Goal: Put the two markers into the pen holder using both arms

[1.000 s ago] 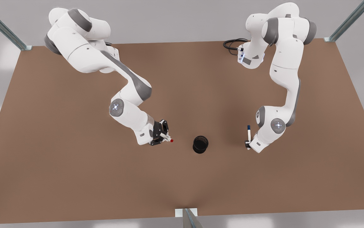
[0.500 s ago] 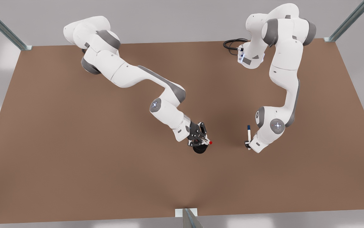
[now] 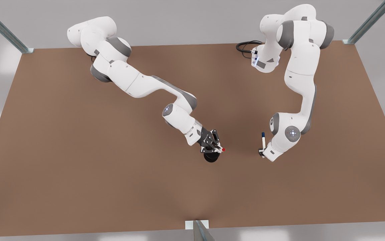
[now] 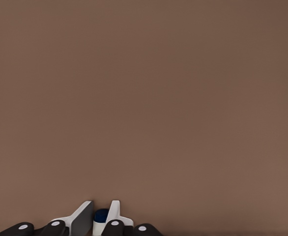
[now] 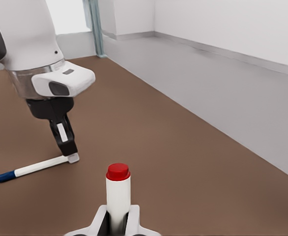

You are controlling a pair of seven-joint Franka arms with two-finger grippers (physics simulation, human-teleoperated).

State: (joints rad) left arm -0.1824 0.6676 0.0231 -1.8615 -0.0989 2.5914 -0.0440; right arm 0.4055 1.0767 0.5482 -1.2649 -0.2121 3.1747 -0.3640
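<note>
Now, right gripper (image 3: 216,148): it hangs directly over the pen holder (image 3: 211,157), near the middle of the table (image 3: 78,167); its fingers (image 5: 99,217) pinch the white barrel of the red marker (image 5: 118,194)
Red marker's pose: from the front view the red cap (image 3: 223,150) pokes out toward that view's right, past the cup's rim, so the pen looks tilted rather than plumb; I judge it needs standing up, or its lower end lining up with the opening, before letting go; whether the lower end is already inside the cup I cannot tell
Left gripper (image 3: 262,153): low at the table, well apart from the pen holder on the front view's right; its fingers (image 4: 81,219) are pressed on the blue marker (image 3: 263,140), the dark cap just visible between them in the left wrist view
Blue marker's pose: lying about flat at table level, held by one end with the blue cap (image 5: 5,176) at the far end; this arm seems to be waiting its turn, since the cup's mouth is taken
Pen holder's contents: hidden beneath the right gripper; no marker is clearly seated in it
Task so far: both pens gripped, neither yet dropped in
</note>
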